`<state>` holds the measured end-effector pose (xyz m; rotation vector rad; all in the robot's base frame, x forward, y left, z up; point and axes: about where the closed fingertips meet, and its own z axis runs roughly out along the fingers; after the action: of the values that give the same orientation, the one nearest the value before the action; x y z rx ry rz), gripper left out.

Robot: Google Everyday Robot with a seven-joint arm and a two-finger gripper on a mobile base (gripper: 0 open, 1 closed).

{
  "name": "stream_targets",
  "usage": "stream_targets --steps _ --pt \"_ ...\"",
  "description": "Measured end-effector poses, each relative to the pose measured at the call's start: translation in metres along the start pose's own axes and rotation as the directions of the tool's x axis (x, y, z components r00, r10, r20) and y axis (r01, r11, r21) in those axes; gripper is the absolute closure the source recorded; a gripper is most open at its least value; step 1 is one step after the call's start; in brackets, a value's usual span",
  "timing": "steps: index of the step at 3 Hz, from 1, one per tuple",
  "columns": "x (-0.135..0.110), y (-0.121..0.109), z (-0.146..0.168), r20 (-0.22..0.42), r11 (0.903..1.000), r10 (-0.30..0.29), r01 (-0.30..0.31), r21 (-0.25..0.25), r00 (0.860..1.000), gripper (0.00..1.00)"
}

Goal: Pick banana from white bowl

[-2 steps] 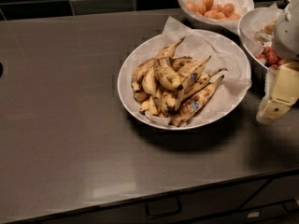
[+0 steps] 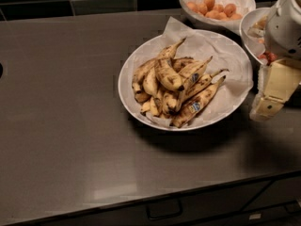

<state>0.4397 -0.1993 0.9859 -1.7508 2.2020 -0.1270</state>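
The wide white bowl (image 2: pixel 124 94), lined with crinkled white paper, sits on the dark counter right of centre. Several overripe bananas, yellow mottled brown with dark stems, are piled in it. A thick banana (image 2: pixel 167 75) lies on top of the pile, and another with a blue sticker (image 2: pixel 196 104) lies along the near right side. My gripper (image 2: pixel 267 98) hangs at the right edge of the view, just outside the bowl's right rim and above the counter. It is apart from the bananas and holds nothing that I can see.
A white bowl of small orange fruits (image 2: pixel 214 8) stands at the back right. A smaller white bowl (image 2: pixel 251 20) with red fruit is partly hidden behind my arm (image 2: pixel 284 25). Dark tiles line the back. The counter's front edge and a drawer handle (image 2: pixel 163 210) are below.
The gripper has shifted slightly left, closer to the bowl's right rim. The bowl and bananas have not moved.
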Motion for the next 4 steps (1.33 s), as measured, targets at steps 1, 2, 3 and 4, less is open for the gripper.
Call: stream_targets --steps 1,2,3,4 --pt "-0.057 0.009 -0.012 0.051 0.996 -0.08 0.078 0.043 0.995 0.0" --pt "-0.057 0.009 -0.012 0.051 0.996 -0.08 0.078 0.043 0.995 0.0" --pt "-0.054 -0.005 -0.019 0.046 0.9887 -0.144 0.141 0.051 0.989 0.0" --pt "-0.057 -0.026 -0.02 0.049 0.956 -0.293 0.293 0.01 0.955 0.0"
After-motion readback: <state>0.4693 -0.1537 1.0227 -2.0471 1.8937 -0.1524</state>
